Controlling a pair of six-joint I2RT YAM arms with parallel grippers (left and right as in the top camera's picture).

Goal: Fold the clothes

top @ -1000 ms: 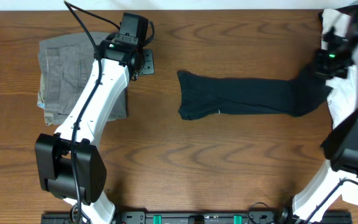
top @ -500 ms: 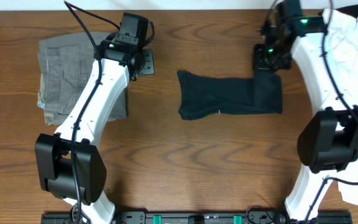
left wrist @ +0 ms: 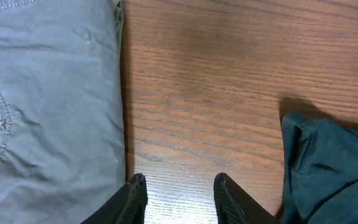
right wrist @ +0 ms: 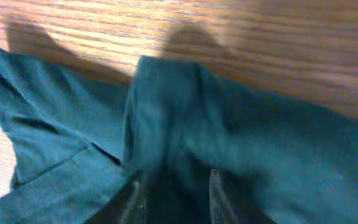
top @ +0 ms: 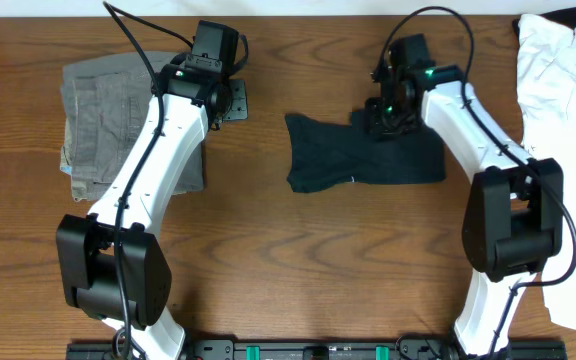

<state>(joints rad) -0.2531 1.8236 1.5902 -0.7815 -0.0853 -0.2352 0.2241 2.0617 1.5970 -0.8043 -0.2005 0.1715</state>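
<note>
1. The black T-shirt (top: 358, 160) lies on the wooden table (top: 318, 260) a little right of centre. It is a crumpled oblong bundle with its long side running left to right.
2. Along the bundle's far edge, right of its middle, the fabric is bunched up into a raised fold.
3. The right gripper (top: 388, 112) sits directly over that bunched far edge.
4. In the right wrist view, the right gripper (right wrist: 173, 196) has its fingers (right wrist: 132, 199) standing apart. A ridge of the T-shirt (right wrist: 260, 143) runs up from the gap between them. The view is blurred, and I cannot tell whether the fingers touch the cloth.
5. The left gripper (top: 226, 100) hangs over bare wood, between the T-shirt and the trousers and clear of both.
6. In the left wrist view, the left gripper (left wrist: 180, 199) has its jaws parted with only table grain between them. The T-shirt's left end (left wrist: 334, 174) is off to one side.
7. The grey-green trousers (top: 98, 120) lie folded at the table's left side, partly under the left arm. Their stitched pocket seam shows in the left wrist view (left wrist: 48, 112).
8. A crumpled white garment (top: 558, 70) lies at the far right corner, well apart from the T-shirt.
</note>
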